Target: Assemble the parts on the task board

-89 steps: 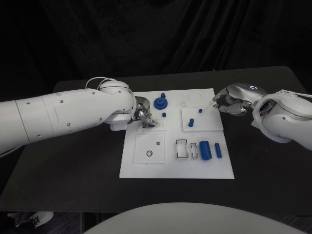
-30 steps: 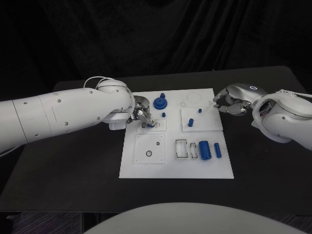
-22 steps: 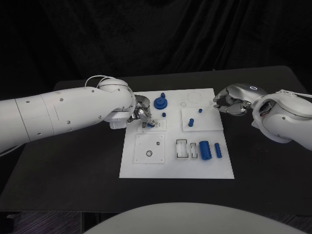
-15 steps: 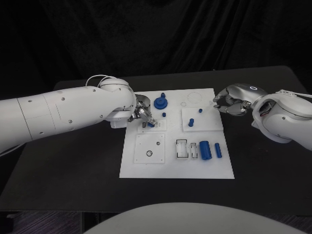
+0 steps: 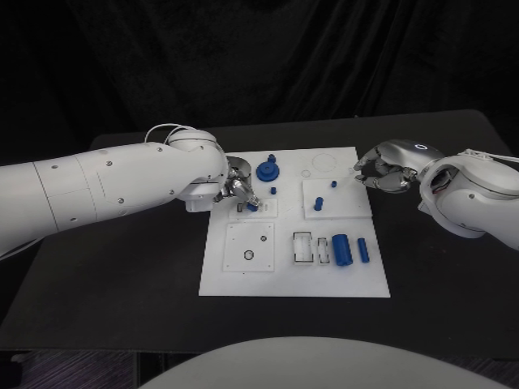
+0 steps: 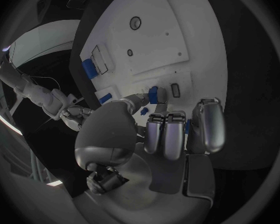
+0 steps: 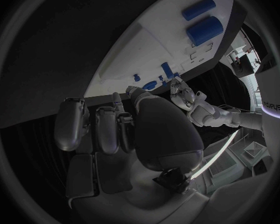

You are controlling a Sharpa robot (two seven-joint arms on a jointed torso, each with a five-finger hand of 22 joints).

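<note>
Black cloth hangs behind a black table (image 5: 119, 275), and the white task board (image 5: 294, 279) lies at the table's middle. Everything else is placed from that board.

Largest is the left arm (image 5: 84, 190), which reaches across the table to the board's left edge and covers part of its far-left corner. The right arm (image 5: 487, 203) bends in beside the board's right edge. The left hand (image 5: 238, 192) sits over the far-left part of the board, its fingers (image 6: 165, 134) curled down, and pinches a small blue part (image 6: 153, 94) above the board near a small slot. In the head view this part is a blue speck under the fingertips, mostly hidden by the hand. The right hand (image 5: 383, 172) hangs at the board's far-right corner with its fingers (image 7: 105, 129) curled in toward the palm; the fingertips are in view, but whether anything thin is held cannot be told.

On the board's near-right part a thick blue cylinder (image 5: 341, 248) lies beside a thinner blue rod (image 5: 362, 250), with two white rectangular frames (image 5: 302, 248) just left of them. A round blue knob piece (image 5: 268, 169) stands at the far middle, close to the left hand. Two short blue pegs (image 5: 317, 203) stand on a raised square plate toward the right side. A square plate (image 5: 250, 245) with a round hole lies on the near-left part. Faint circles mark the far-right corner, too pale to make out.
</note>
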